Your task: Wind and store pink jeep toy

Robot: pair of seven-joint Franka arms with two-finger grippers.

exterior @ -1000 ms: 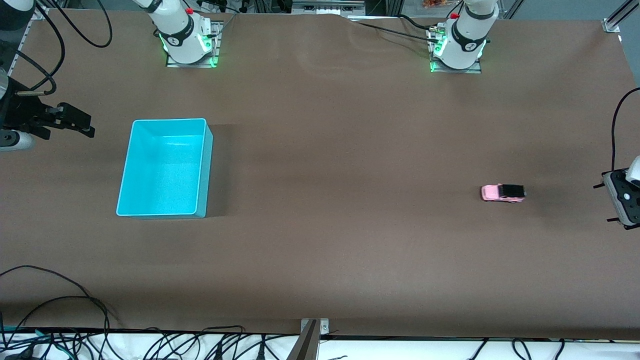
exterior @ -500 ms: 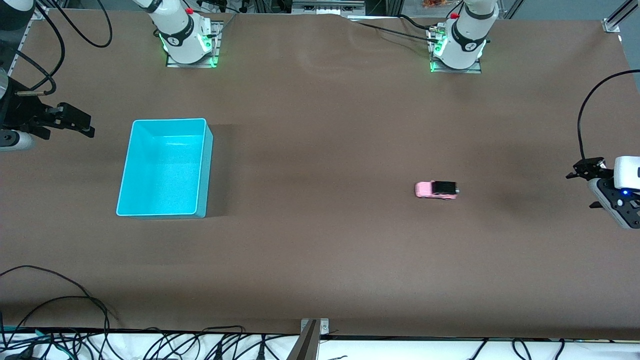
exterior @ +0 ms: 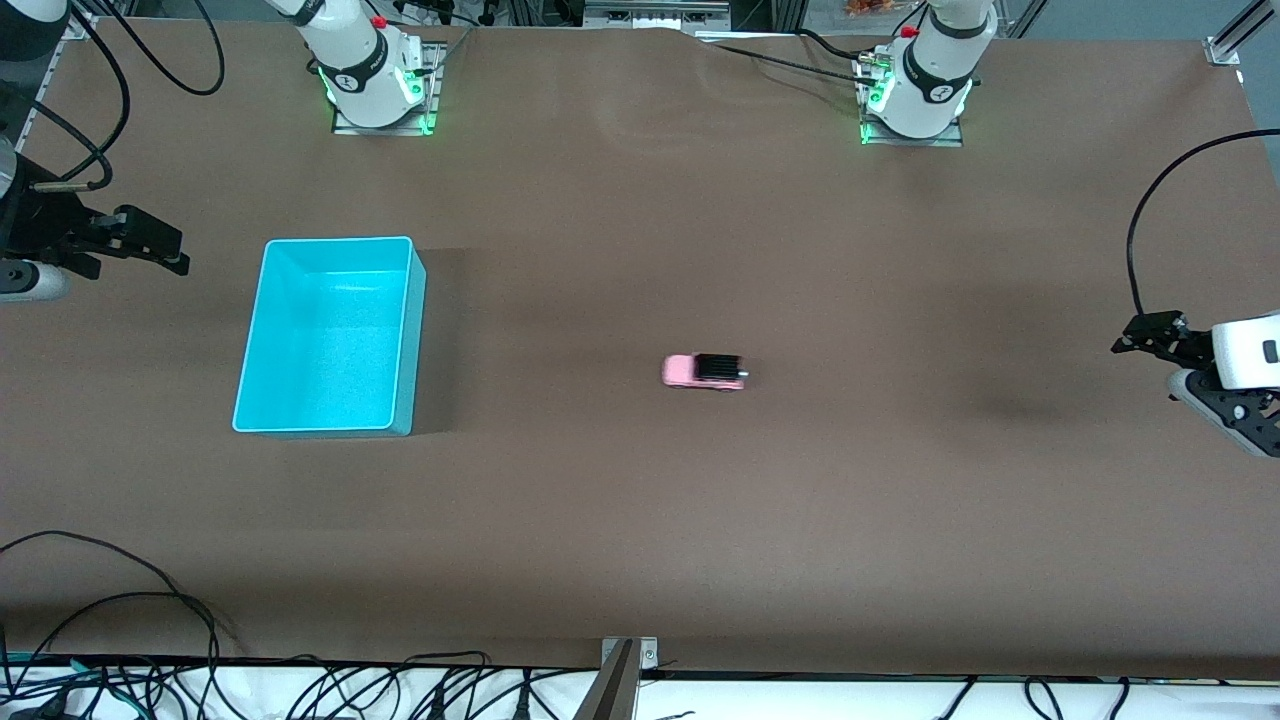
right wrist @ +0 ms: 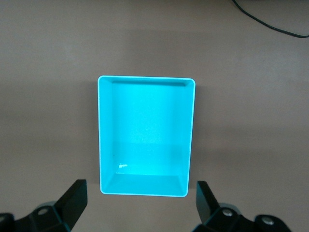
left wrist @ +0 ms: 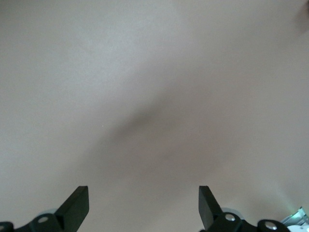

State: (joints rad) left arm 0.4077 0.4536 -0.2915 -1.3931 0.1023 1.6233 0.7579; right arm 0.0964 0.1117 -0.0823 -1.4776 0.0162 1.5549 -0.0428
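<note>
Pink jeep toy [exterior: 704,372] mid-table, unobstructed

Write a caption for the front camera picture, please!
Pink jeep toy on the table, between turquoise bin and open left gripper; open right gripper waits beside the bin.

Matt brown table [exterior: 640,520] covering, smooth like paper or cloth, faintly rippled near the arm bases, glossy turquoise plastic bin [exterior: 415,330] with a finely speckled floor, small pink jeep toy [exterior: 704,371] in shiny plastic with a black roof
</note>
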